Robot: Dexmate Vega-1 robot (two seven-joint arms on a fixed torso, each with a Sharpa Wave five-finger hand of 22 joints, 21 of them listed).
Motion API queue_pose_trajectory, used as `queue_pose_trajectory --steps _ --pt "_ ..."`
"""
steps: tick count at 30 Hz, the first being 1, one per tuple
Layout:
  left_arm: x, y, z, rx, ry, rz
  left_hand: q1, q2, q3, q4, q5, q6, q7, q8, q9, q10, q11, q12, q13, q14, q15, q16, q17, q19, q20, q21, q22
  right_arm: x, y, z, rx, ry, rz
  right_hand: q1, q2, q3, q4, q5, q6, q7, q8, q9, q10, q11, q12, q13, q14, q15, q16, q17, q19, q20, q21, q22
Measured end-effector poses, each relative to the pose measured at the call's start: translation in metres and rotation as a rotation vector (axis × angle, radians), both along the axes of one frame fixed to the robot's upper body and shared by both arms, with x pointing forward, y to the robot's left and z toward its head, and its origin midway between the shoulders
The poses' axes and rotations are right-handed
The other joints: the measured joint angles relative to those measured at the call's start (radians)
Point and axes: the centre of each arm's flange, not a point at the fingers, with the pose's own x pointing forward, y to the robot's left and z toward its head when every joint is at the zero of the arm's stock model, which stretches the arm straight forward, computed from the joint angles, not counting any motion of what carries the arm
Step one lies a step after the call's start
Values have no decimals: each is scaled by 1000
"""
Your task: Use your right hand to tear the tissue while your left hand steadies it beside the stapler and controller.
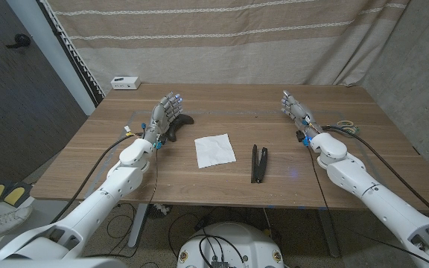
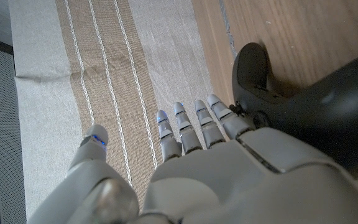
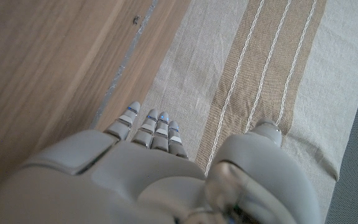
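A white tissue [image 1: 214, 150] lies flat on the middle of the wooden table [image 1: 80, 160]. A black stapler [image 1: 259, 163] lies just right of it. The dark controller [image 1: 179, 127] sits left of the tissue, behind it. My left hand [image 1: 167, 112] stands beside the controller with its fingers straight and apart, holding nothing; in the left wrist view the controller [image 2: 303, 106] shows right beside the left hand [image 2: 216, 162]. My right hand [image 1: 295, 108] is raised at the right rear of the table, fingers extended, well away from the tissue. In the right wrist view the right hand [image 3: 148, 168] holds nothing.
A small white box [image 1: 125, 83] sits at the table's far left corner. A roll of tape and cables [image 1: 346, 126] lie near the right edge. A striped curtain [image 1: 222, 37] hangs behind the table.
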Motion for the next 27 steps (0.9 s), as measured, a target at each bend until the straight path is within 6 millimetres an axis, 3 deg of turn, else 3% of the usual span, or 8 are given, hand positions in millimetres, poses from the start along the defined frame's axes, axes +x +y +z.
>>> queue_pose_trajectory --steps 6,27 --pt "4 -1 -2 -4 6 2 0 0 0 0 0 0 0 0 0 0 0 0 0 0 0 0 0 0 0 0 0 -2 -2 3 -38 -14 -50 29 -3 2 -18 4 5 -5 1 0 11 -12 0 0 0 0 0 0 18 -18 8 -2" --pt "-2 -9 -3 13 -3 24 4 -4 0 0 0 11 0 0 0 0 0 0 0 0 0 0 0 0 0 0 0 -6 -17 11 -138 -34 -141 51 -1 6 -30 15 2 -9 4 0 12 -13 0 -4 0 0 0 0 18 -17 8 -2"
